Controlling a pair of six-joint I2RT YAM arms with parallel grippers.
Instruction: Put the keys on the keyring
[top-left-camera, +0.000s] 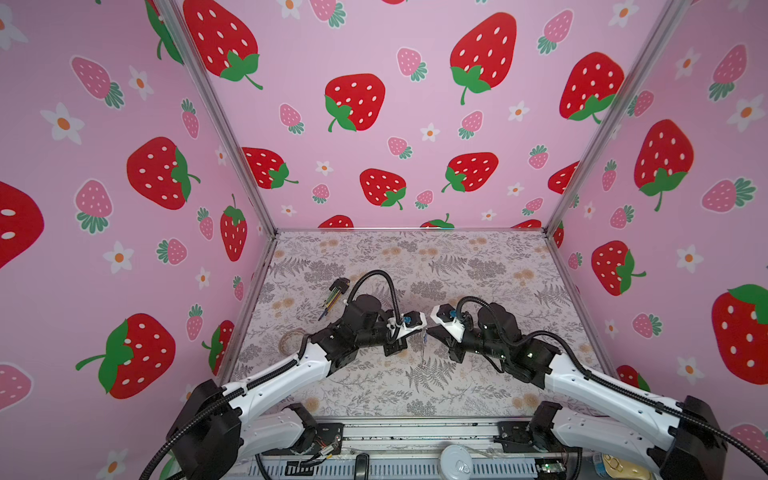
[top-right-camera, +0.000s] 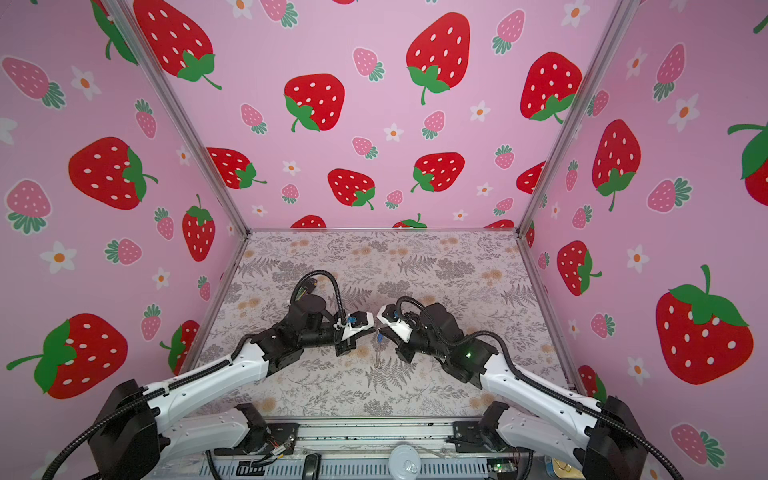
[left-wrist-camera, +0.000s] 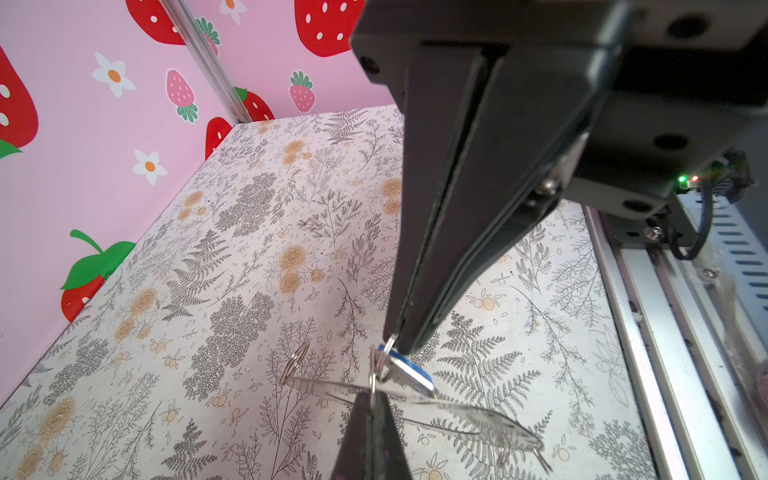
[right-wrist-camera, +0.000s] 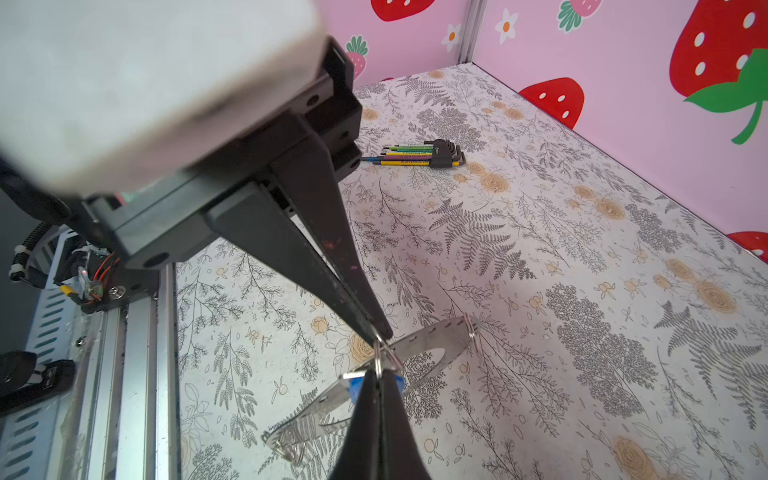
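Note:
Both grippers meet tip to tip above the middle of the table, in both top views. My left gripper (top-left-camera: 419, 331) (left-wrist-camera: 372, 395) is shut on a small wire loop (left-wrist-camera: 375, 370) of the keyring. My right gripper (top-left-camera: 430, 331) (right-wrist-camera: 376, 376) is shut on the same loop from the opposite side. The key (left-wrist-camera: 409, 371) (right-wrist-camera: 354, 389), blue-headed, hangs at that loop right under the fingertips, partly hidden behind my right fingers. The keyring (left-wrist-camera: 490, 419) (right-wrist-camera: 432, 338), a flat grey ring, dangles in the air below the loop; from above it shows as a thin line (top-left-camera: 423, 357).
A bundle of coloured hex keys (top-left-camera: 334, 293) (right-wrist-camera: 419, 154) lies at the back left of the table. A pale tan coil (top-left-camera: 291, 338) sits left of the left arm. Pink strawberry walls enclose three sides. A metal rail (left-wrist-camera: 648, 332) runs along the front edge.

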